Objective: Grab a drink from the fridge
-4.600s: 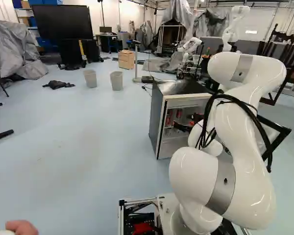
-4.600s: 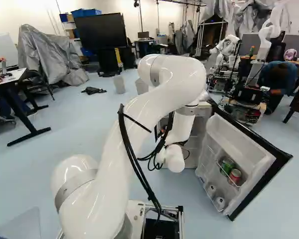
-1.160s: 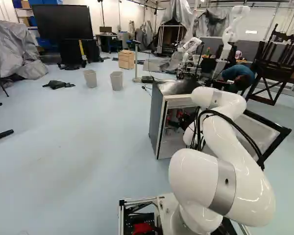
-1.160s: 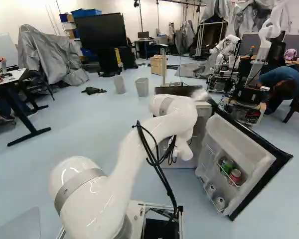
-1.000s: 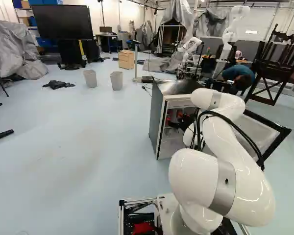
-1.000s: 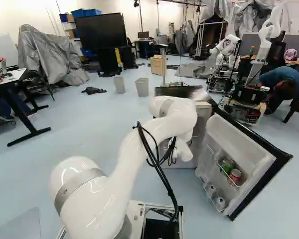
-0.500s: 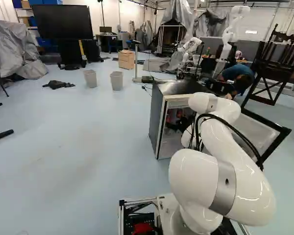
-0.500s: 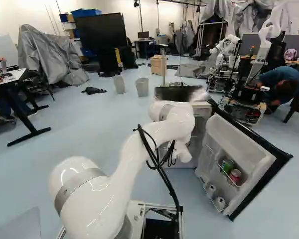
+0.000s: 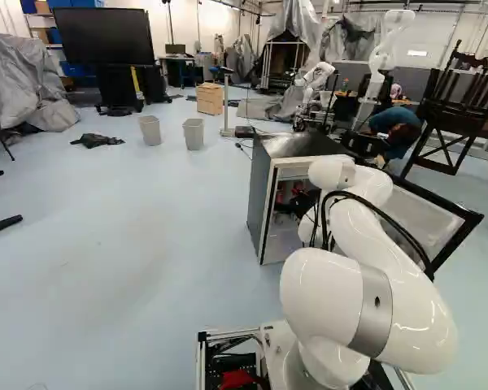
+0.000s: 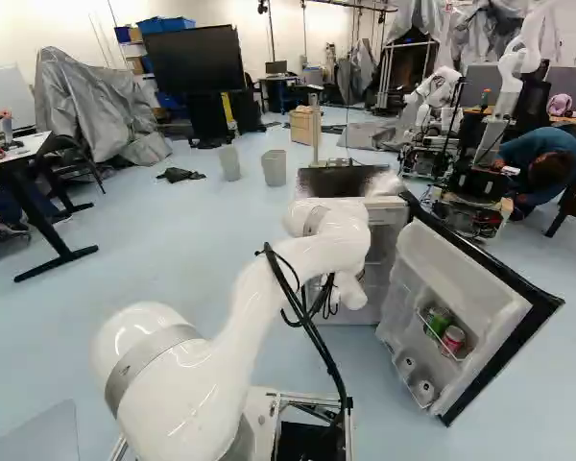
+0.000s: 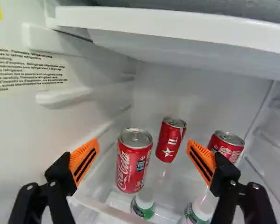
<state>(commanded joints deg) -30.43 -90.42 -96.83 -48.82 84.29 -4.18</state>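
Observation:
Inside the open fridge (image 9: 260, 199) in the left base view is my black gripper (image 9: 299, 203), partly hidden by my arm. In the wrist view the gripper (image 11: 143, 151) stands open, its orange-padded fingers wide apart with nothing gripped. A red drink can (image 11: 130, 163) stands upright ahead, between the lines of the two fingers. Farther back is a second red can (image 11: 169, 141), and a third (image 11: 229, 145) lies beyond one fingertip. Two white-capped bottles, one cap (image 11: 144, 199) below the nearest can and another (image 11: 203, 210) by a finger, show low down.
A white shelf (image 11: 177, 35) hangs above the cans, and the fridge's side wall (image 11: 28, 126) runs close beside one finger. The open door (image 10: 451, 279) holds several cans to the right of my arm. Another robot (image 10: 509, 86) stands far behind, near a crouching person.
My arm has folded lower over the last seconds, its upper joints sinking in both base views and uncovering more of the fridge's top. The base and fridge have stayed put.

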